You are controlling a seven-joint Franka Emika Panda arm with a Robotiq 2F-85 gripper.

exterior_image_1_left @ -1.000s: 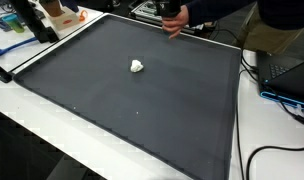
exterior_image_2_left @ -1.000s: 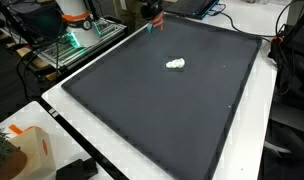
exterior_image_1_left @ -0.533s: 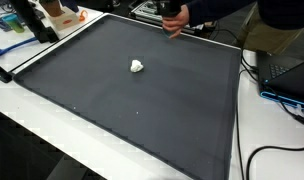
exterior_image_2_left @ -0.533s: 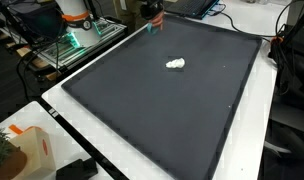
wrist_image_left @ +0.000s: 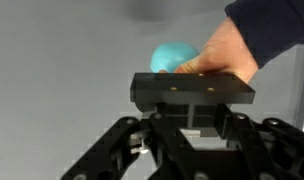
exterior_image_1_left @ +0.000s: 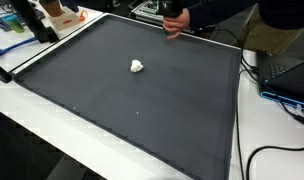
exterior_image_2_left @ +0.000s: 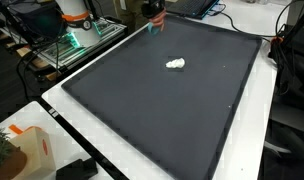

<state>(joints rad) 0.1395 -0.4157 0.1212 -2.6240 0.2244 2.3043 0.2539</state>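
Wrist view shows the end effector [wrist_image_left: 192, 90] with its jaws part open; there is a gap between the tips. A rounded teal object [wrist_image_left: 175, 55] sits just beyond and above the dark tip block. It is partly hidden by the block, so I cannot tell whether the tips touch it. A person's hand [wrist_image_left: 227, 50] grips the object from the right of that view, fingers wrapped over its side, with a dark sleeve behind. The background there is a plain grey blur. In both exterior views the end effector [exterior_image_1_left: 172, 20] [exterior_image_2_left: 154, 12] hangs at the far edge of a black mat [exterior_image_1_left: 142, 110] [exterior_image_2_left: 162, 110], and the hand [exterior_image_1_left: 176, 29] is directly against it. The object itself shows as a small teal patch by the hand in one of these views. The mat covers most of a white bench [exterior_image_1_left: 42, 115] [exterior_image_2_left: 92, 135]. A small white lump [exterior_image_1_left: 137, 66] [exterior_image_2_left: 175, 64] lies on the mat toward its far half, well apart from the end effector and touching nothing else. In an exterior view a laptop [exterior_image_1_left: 289, 68] rests on the bench beside the mat, with black cables trailing near it. In an exterior view an orange-topped box [exterior_image_2_left: 22, 150] stands at the near corner, off the mat.
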